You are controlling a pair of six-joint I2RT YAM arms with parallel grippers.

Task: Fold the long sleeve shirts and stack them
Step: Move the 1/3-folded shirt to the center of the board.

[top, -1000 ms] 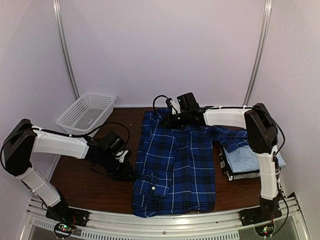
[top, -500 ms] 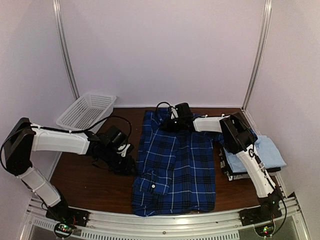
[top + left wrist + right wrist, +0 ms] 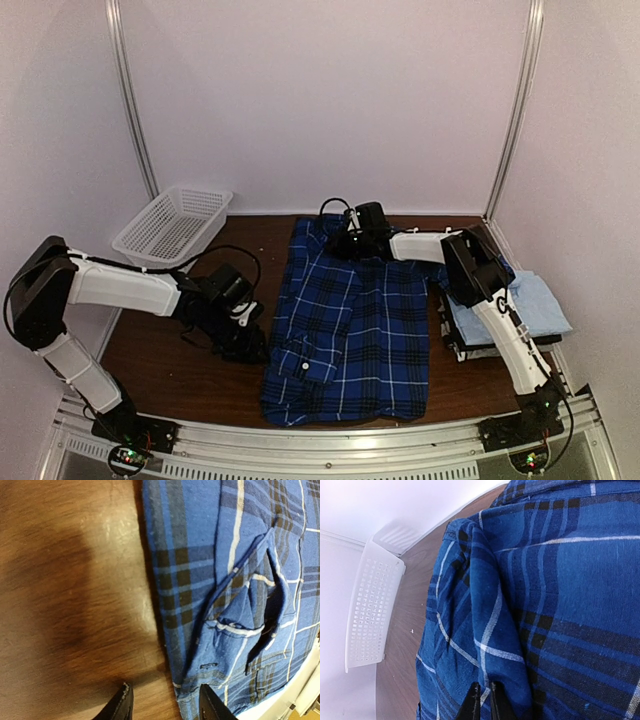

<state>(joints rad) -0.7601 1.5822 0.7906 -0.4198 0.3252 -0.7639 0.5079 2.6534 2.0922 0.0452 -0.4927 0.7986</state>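
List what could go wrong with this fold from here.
The right gripper pinches only a thin ridge of the plaid shirt near its collar; it might slip when pulled.
The left gripper is open astride the shirt's edge; closing could catch one layer only.
The right arm hangs over the folded stack and could nudge it.

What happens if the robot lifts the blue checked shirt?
The plaid shirt would probably droop and fold: it looks soft, bunching into a ridge where the right gripper pinches it. Its cuff lies crumpled, so it would likely dangle.

White basket (image 3: 172,228) on brown table (image 3: 160,372)
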